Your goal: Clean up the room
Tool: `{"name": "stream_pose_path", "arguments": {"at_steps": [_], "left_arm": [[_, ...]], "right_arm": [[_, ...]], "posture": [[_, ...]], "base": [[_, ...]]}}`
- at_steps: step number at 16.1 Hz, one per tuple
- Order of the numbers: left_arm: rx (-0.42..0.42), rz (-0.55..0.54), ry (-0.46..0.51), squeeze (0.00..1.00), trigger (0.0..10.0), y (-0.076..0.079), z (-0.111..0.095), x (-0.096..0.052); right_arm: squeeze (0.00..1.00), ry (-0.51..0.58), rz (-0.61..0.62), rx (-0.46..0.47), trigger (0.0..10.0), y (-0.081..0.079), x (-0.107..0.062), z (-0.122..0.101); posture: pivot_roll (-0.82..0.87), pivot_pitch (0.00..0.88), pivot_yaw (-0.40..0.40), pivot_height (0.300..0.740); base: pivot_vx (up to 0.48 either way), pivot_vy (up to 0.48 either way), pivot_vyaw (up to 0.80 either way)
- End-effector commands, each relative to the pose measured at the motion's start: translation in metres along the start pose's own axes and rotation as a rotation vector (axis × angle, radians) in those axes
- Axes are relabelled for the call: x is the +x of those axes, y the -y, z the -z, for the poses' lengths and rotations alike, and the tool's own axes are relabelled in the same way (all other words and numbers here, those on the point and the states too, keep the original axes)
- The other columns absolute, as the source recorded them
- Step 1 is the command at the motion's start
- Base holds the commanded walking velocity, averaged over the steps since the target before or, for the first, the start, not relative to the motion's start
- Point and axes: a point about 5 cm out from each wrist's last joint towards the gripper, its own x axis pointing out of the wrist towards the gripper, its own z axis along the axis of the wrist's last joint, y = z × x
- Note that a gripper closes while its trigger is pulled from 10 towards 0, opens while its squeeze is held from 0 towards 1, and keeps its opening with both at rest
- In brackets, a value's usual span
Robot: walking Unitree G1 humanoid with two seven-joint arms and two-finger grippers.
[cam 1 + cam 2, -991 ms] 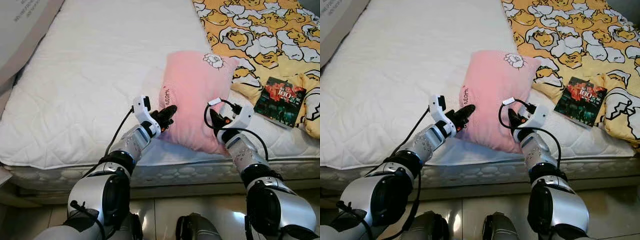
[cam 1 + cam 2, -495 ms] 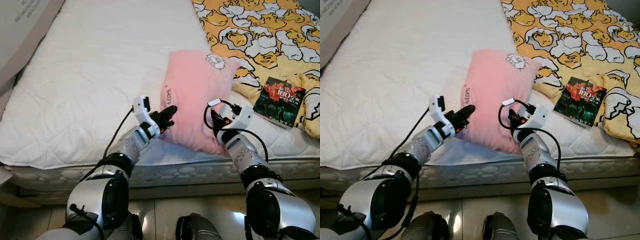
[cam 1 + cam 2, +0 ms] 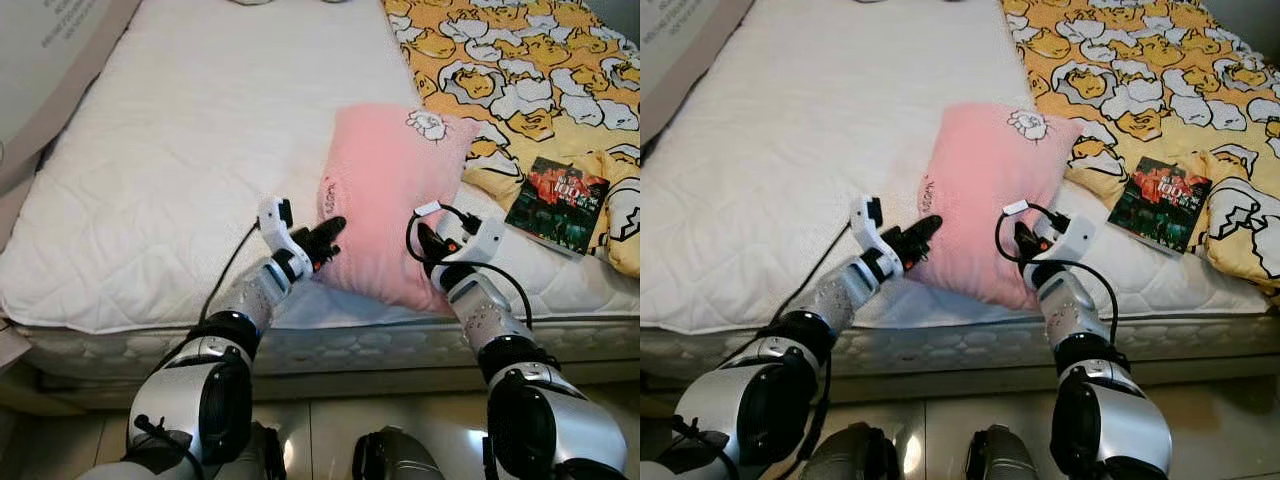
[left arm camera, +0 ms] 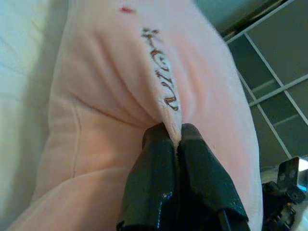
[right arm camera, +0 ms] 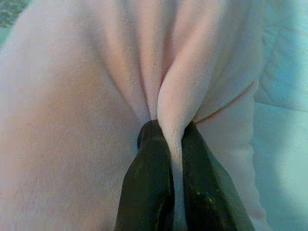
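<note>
the pink pillow (image 3: pixel 392 200) lies on the white mattress (image 3: pixel 190 150) near its front edge, one corner toward the robot and the far corner, with a small cartoon patch, resting against the yellow patterned blanket (image 3: pixel 510 70).

the left end effector (image 3: pixel 325 238) is at the pillow's left edge, clamped on a pinch of fabric; in the left wrist view its fingers (image 4: pixel 159 192) meet with a thin ridge of pink cloth between them, right below the embroidered lettering. the right end effector (image 3: pixel 425 245) is at the pillow's near right edge, and the right wrist view shows its fingers (image 5: pixel 149 192) squeezing a raised fold of the same plush. taking a soft pillow by two pinches on opposite sides makes sense: it has no rigid part to grip, and two holds should keep it from sagging or swinging when raised.

just beyond the right end effector, on the blanket's edge, lies a dark book (image 3: pixel 558 203) with a red cover design, apart from the pillow. a padded headboard stands beside the mattress, well beyond the left end effector.

the step in hand looks like lifting the pillow to put it in its proper place, probably at the head of the bed. the folds held are thin, so one may slip out.
</note>
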Motion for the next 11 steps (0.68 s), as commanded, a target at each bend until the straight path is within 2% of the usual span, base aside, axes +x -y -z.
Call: {"name": "stream_pose_path", "arguments": {"at_steps": [1, 3, 5, 6, 8, 9, 11], "left_arm": [[0.054, 0.080, 0.010, 0.00, 0.0, 0.014, -0.012, 0.007], [0.103, 0.107, 0.042, 0.00, 0.0, 0.020, -0.023, 0.007], [0.159, 0.084, 0.090, 0.00, 0.0, 0.021, -0.034, 0.002], [0.172, 0.071, 0.113, 0.00, 0.0, 0.020, -0.038, 0.000], [0.263, -0.029, 0.219, 0.00, 0.0, 0.016, -0.053, -0.015], [0.303, -0.102, 0.263, 0.00, 0.0, 0.011, -0.058, -0.026], [0.367, -0.215, 0.331, 0.00, 0.0, 0.003, -0.068, -0.053]], "right_arm": [[0.00, 0.027, -0.058, -0.066, 0.0, -0.015, 0.007, -0.011], [0.00, 0.069, -0.092, -0.130, 0.0, -0.022, 0.010, -0.027], [0.00, 0.118, -0.146, -0.214, 0.0, -0.033, 0.012, -0.045], [0.00, 0.133, -0.160, -0.228, 0.0, -0.036, 0.012, -0.050], [0.00, 0.159, -0.212, -0.319, 0.0, -0.050, 0.014, -0.064], [0.00, 0.157, -0.227, -0.395, 0.0, -0.056, 0.014, -0.067], [0.00, 0.150, -0.225, -0.482, 0.0, -0.059, 0.013, -0.066]], "posture": [[-0.02, 0.034, -0.029, 0.697], [-0.02, 0.030, -0.029, 0.697], [0.00, 0.018, -0.036, 0.697], [0.00, 0.018, -0.036, 0.697], [0.01, 0.002, -0.046, 0.697], [0.02, 0.000, -0.048, 0.697], [0.04, 0.000, -0.057, 0.697]], "base": [[0.000, 0.000, 0.00], [0.000, 0.000, 0.00], [0.000, 0.000, 0.00], [0.000, 0.000, 0.00], [0.000, 0.000, 0.00], [0.000, 0.000, 0.00], [0.000, 0.000, 0.00]]}}
